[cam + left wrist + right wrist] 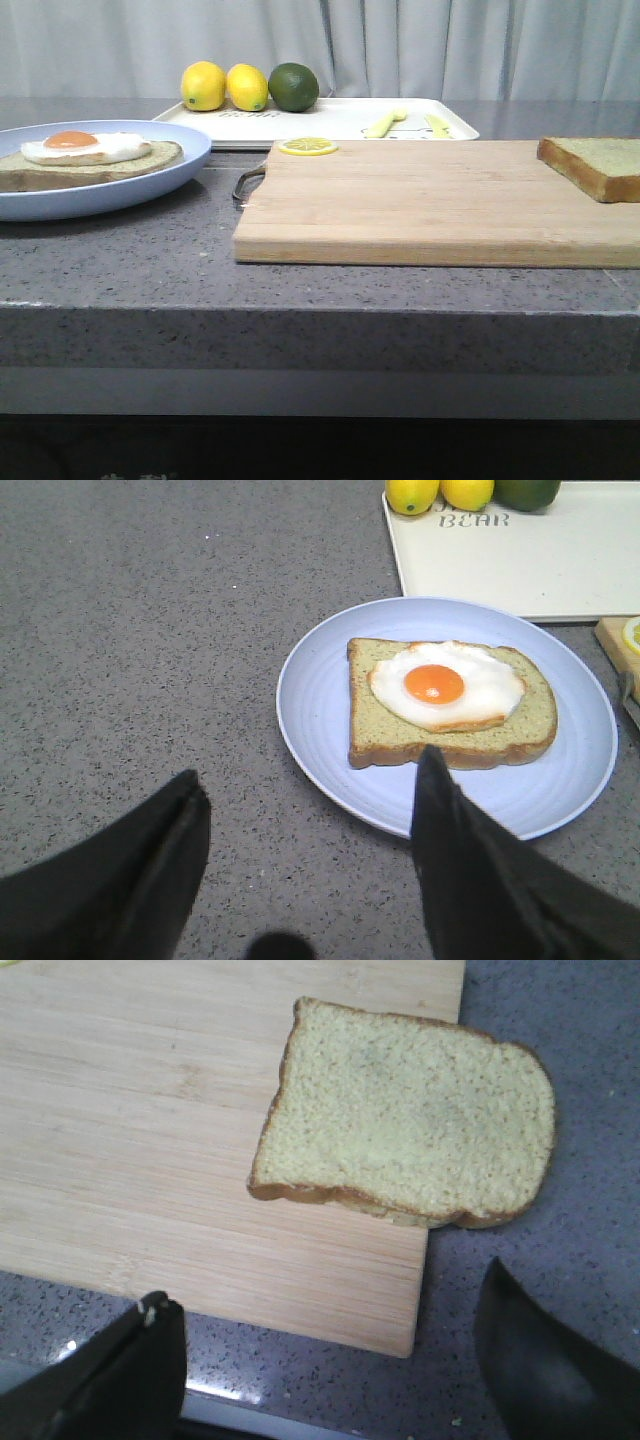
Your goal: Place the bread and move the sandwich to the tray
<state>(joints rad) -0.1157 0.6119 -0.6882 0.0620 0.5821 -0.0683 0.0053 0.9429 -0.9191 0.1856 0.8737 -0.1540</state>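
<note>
The bread lies at the right end of the wooden cutting board, partly over its edge; it also shows in the right wrist view. On the light blue plate at the left lies one slice with a fried egg on top, also seen in the left wrist view. The white tray stands at the back. My left gripper is open and empty above the counter beside the plate. My right gripper is open and empty, short of the bread. Neither gripper shows in the front view.
Two lemons and a lime sit on the tray's left end, with yellow cutlery on its right part. A lemon slice lies on the board's back left corner. The grey stone counter's front edge runs across.
</note>
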